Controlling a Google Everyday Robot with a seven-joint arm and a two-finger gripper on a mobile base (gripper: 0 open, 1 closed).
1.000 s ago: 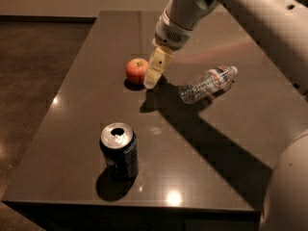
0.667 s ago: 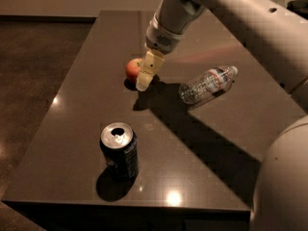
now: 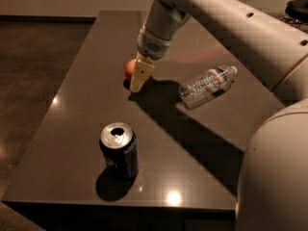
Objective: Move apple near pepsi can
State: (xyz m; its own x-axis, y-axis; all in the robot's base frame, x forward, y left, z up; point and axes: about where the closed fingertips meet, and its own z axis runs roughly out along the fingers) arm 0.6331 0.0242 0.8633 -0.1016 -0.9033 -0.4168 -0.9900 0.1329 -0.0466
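The apple (image 3: 130, 67) is small and red-orange and sits on the dark table (image 3: 72, 105) near its middle left; only its left part shows, the rest is hidden behind the gripper. The gripper (image 3: 138, 77) with pale yellow fingers hangs from the white arm directly over and in front of the apple, its tips a little above the table surface. The pepsi can (image 3: 119, 150), dark blue with an opened silver top, stands upright near the table's front edge, well in front of the apple and the gripper.
A clear plastic water bottle (image 3: 208, 85) lies on its side to the right of the gripper. The white arm (image 3: 226, 28) crosses the upper right, and the robot's body (image 3: 274, 177) fills the lower right corner. The table's left edge drops to a brown floor.
The gripper has moved left and down onto the apple, now covering most of it. The can and the bottle have not moved.
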